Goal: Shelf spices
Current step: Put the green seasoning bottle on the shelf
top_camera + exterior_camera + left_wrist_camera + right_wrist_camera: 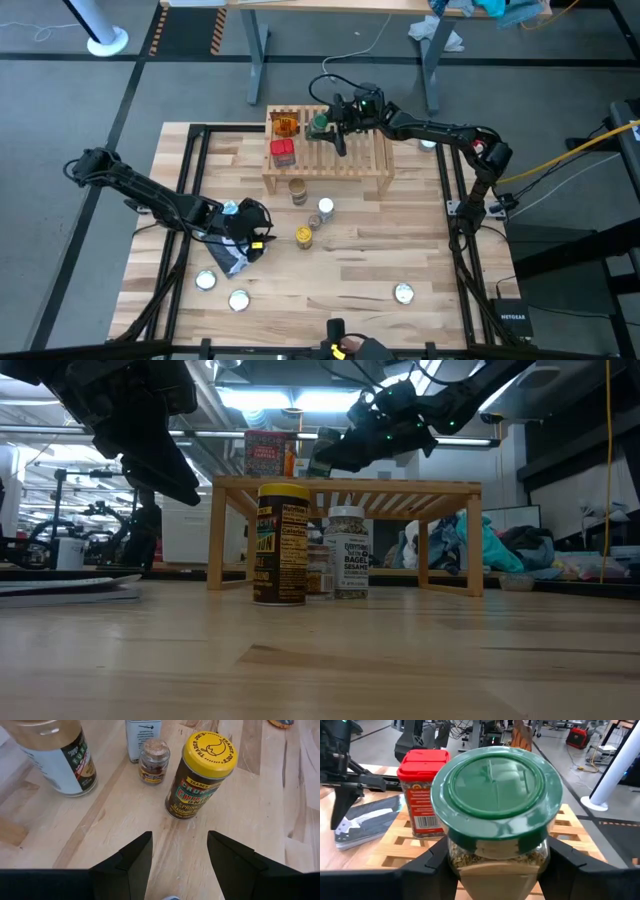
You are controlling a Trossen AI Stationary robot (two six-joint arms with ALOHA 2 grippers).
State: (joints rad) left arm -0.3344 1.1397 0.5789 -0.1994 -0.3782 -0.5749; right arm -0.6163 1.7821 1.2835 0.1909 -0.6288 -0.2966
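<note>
We are mid-way through shelving. Our right claw point(322, 124) is closed on the green-lid jar point(496, 782), holding it over the back of the shelf point(360, 160), next to the red tin point(283, 152) and the orange packet point(286, 126) already standing there. From the right wrist view the jar sits between the dark fingers point(427, 862), and the slats lie close beneath it; we cannot tell whether its base touches the wood yet.

Our left claw point(179, 852) hangs open above the bench point(350, 260), pointed at the yellow-lid jar point(209, 751), which stands upright just ahead of it. A small clear jar point(153, 760), a white-lid jar point(325, 207) and a tan-lid jar point(297, 188) wait nearby on the bench in front of the shelf.

We judge the step in hand to be setting down the green-lid jar. Next, the right claw needs to lower it squarely onto the slats, clear of the tin, then release and lift away. The left claw can then move onto the yellow-lid jar, straddling it below the lid.
</note>
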